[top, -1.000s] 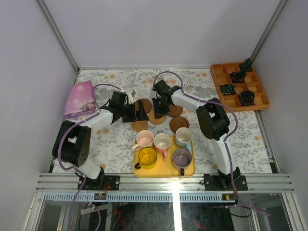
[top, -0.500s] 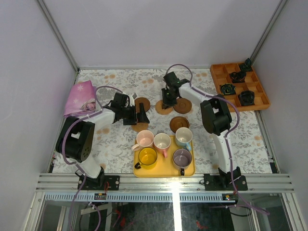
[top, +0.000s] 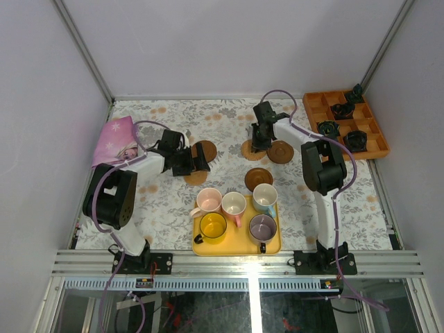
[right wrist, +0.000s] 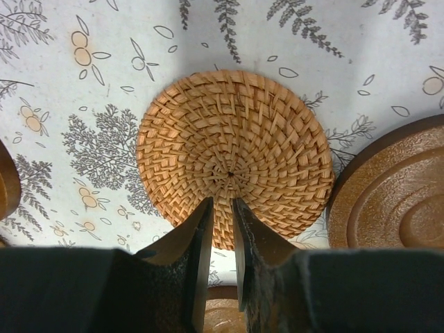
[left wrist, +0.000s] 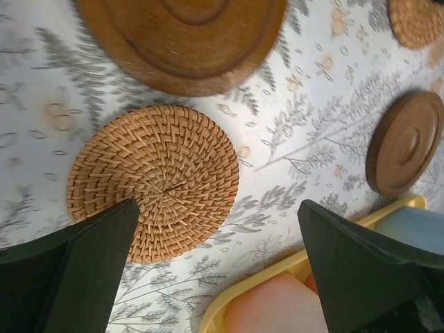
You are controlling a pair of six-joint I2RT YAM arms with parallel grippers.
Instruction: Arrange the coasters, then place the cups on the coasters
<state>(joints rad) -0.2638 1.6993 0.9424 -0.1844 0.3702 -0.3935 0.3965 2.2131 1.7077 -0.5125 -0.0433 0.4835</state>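
Several cups (top: 234, 205) stand on the yellow tray (top: 236, 248). My right gripper (right wrist: 223, 202) is nearly shut, its tips (right wrist: 205, 208) resting near the centre of a flat woven coaster (right wrist: 232, 139), with nothing pinched between them. In the top view that gripper (top: 258, 144) sits between the woven coaster (top: 248, 150) and a wooden coaster (top: 281, 151). Another wooden coaster (top: 258, 175) lies near the tray. My left gripper (left wrist: 216, 208) is wide open and holds nothing. It hangs over a second woven coaster (left wrist: 152, 180), below a wooden one (left wrist: 184, 35). The top view shows it (top: 201, 163) beside that wooden coaster (top: 206, 148).
An orange compartment box (top: 378, 142) with small black objects stands at the back right. A pink packet (top: 116, 142) lies at the left edge. The tray rim (left wrist: 298, 260) and a pale pink cup (left wrist: 277, 305) sit just under my left fingers.
My right gripper has slid to the right and farther back. The woven coaster went with it, and the wooden coaster beside it also moved right. My left gripper drew back slightly, still open.
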